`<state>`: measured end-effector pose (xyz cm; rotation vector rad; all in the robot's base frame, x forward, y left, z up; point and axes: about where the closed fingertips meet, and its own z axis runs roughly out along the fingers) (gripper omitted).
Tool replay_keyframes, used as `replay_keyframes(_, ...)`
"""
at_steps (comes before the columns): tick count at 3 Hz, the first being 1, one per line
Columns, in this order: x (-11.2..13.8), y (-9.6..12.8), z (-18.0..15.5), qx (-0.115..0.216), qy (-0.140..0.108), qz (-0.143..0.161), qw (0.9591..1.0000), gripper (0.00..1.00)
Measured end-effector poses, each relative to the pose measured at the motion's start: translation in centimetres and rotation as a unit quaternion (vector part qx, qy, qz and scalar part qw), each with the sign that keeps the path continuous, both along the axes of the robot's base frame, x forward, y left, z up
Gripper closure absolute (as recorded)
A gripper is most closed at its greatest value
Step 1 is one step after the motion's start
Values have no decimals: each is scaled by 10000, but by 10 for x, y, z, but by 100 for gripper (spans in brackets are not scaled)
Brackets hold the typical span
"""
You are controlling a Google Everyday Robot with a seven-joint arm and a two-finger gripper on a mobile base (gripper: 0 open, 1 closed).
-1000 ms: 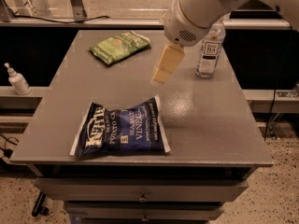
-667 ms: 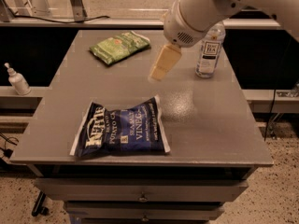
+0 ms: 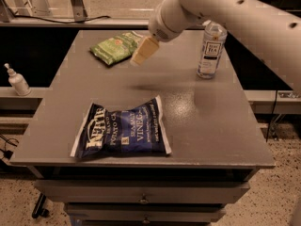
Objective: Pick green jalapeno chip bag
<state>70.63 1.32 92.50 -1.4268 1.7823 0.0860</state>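
Note:
The green jalapeno chip bag (image 3: 114, 47) lies flat at the far left of the grey table (image 3: 211, 126). It is small, light green, with pale crimped ends. My gripper (image 3: 142, 52) hangs above the table just right of the bag, its cream-coloured fingers pointing down and left, their tip near the bag's right end. Nothing is held in it. The white arm reaches in from the upper right.
A large dark blue Kettle chip bag (image 3: 122, 130) lies near the table's front edge. A clear water bottle (image 3: 210, 51) stands upright at the far right. A small white pump bottle (image 3: 16, 79) stands on a ledge to the left of the table.
My gripper has moved left and a little farther back, from the table's middle towards the green bag. The bags and the bottle have not moved.

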Motion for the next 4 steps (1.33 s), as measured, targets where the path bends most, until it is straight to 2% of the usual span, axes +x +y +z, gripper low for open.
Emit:
replay_keyframes(1, 52, 22, -16, 239, 152, -286, 9992, 0)
replay_keyframes(2, 91, 54, -37, 499, 369, -477, 9969, 0)
replay_keyframes(3, 110, 76, -52, 684, 548, -557, 9946, 0)
replay_keyframes(4, 118, 87, -67, 769, 713, -624, 9925, 18)
